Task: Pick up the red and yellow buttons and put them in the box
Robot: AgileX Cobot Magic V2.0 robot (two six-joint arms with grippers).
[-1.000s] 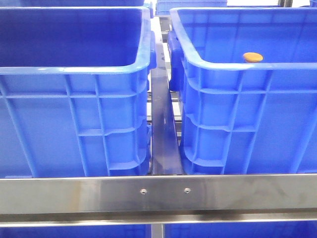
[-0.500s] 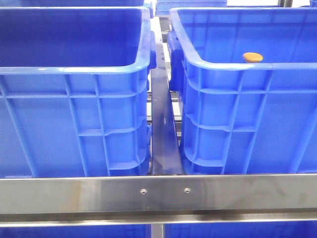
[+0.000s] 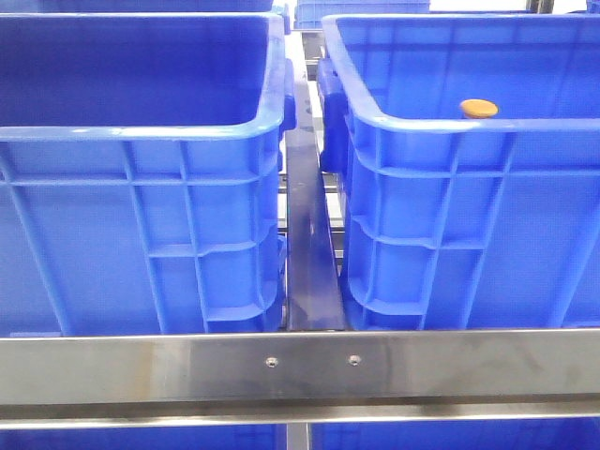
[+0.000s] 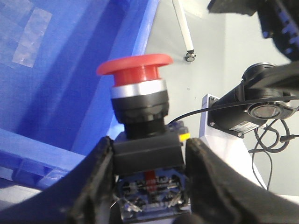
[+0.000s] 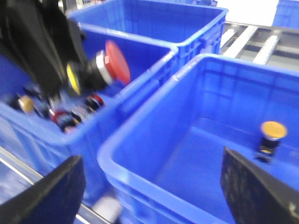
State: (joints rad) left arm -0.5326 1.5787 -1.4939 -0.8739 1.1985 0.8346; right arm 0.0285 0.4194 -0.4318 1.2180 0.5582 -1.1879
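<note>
Two blue crates side by side on a steel-framed rack: left crate (image 3: 141,178), right crate (image 3: 469,187), steel crossbar (image 3: 300,366) running across the front, a dark rail (image 3: 307,253) in the gap between them. More blue crates behind; neither arm shows in the front view.

Left gripper (image 4: 147,182): jaws clamped on the black body of the red mushroom pushbutton (image 4: 138,81), a black finger (image 4: 96,182) on each side, red cap tilted, contact block and wiring below the grip. A blue crate wall (image 4: 60,88) sits just beside it. In the right wrist view, the same button (image 5: 114,63) is seen held by the left arm, over the crate on that side, above its rim. That crate's floor holds a blurred pile of other pushbuttons (image 5: 70,114); can't count them or sort colours.

Right gripper (image 5: 152,186): jaws wide apart, nothing between them, hanging above the near rim of the other crate (image 5: 187,140).

Yellow pushbutton (image 5: 270,137) stands upright on that crate's floor, cap up, black body below. In the front view only its orange-yellow cap (image 3: 479,109) shows above the right crate's front rim.
</note>
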